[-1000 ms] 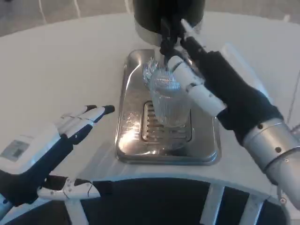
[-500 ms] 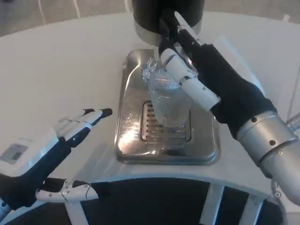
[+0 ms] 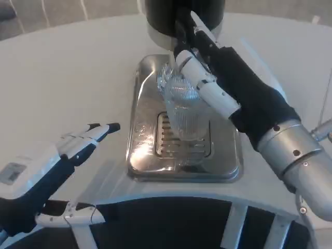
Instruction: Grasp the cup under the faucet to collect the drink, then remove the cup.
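One clear ribbed cup (image 3: 182,111) stands upright on the slotted grate of one shiny metal drip tray (image 3: 145,161), at the centre of the frame. One dark dispenser (image 3: 161,15) rises at the top centre, its faucet (image 3: 181,39) hanging right above the cup's mouth. Two hands are in the picture, and all of it sits on one white worktop (image 3: 67,78).

Against the frame half a second back, the right hand (image 3: 228,83) sits slightly higher and further toward the top of the frame, its fingertips now up against the faucet. The left hand (image 3: 57,155) has slid a little toward the lower left edge, and the cup and tray stay where they were.

The right hand reaches in from the lower right, its fingers (image 3: 199,83) stretched out and close together along the cup's upper right rim and the faucet. Whether they actually press the faucet or grip the cup cannot be told; nothing looks clasped. The left hand hovers over the worktop at the lower left, well apart from the tray, fingers extended toward it and spread from the thumb, holding nothing.
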You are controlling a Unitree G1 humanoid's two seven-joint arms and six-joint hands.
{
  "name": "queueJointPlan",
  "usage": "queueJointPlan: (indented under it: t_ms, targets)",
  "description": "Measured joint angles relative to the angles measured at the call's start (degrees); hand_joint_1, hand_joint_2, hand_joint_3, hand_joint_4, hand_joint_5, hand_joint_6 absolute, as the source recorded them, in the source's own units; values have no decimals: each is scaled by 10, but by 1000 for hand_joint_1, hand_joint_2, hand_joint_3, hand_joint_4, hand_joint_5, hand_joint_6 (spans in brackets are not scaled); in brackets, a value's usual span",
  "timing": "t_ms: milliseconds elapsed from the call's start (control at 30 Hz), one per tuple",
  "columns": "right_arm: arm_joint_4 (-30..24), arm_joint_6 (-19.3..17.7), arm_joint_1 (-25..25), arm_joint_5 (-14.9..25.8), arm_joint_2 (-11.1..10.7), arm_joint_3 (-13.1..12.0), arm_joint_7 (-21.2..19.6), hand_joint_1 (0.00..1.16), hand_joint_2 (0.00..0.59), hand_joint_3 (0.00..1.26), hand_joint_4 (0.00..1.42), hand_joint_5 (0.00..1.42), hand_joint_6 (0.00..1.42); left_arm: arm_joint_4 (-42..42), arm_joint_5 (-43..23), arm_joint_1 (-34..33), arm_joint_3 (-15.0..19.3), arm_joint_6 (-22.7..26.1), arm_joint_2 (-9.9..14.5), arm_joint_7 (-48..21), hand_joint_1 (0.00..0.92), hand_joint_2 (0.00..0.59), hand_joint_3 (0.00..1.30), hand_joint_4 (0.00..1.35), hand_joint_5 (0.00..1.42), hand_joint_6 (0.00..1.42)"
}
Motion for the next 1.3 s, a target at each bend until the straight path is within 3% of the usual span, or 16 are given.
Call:
queueJointPlan:
  t_ms: [700,1033,1300]
  targets:
    - [21,37,-56,19,-64,41,11,0,552,0,0,0,0,0,-1,1,9,3,2,-11,94,65,96,0,50,128]
    - [15,37,-77,-15,-121,83,34,0,552,0,0,0,0,0,-1,-3,9,7,2,-12,84,66,96,0,50,128]
    - [9,37,-85,-46,-141,112,49,0,552,0,0,0,0,0,-2,-4,9,11,2,-14,78,63,96,0,50,124]
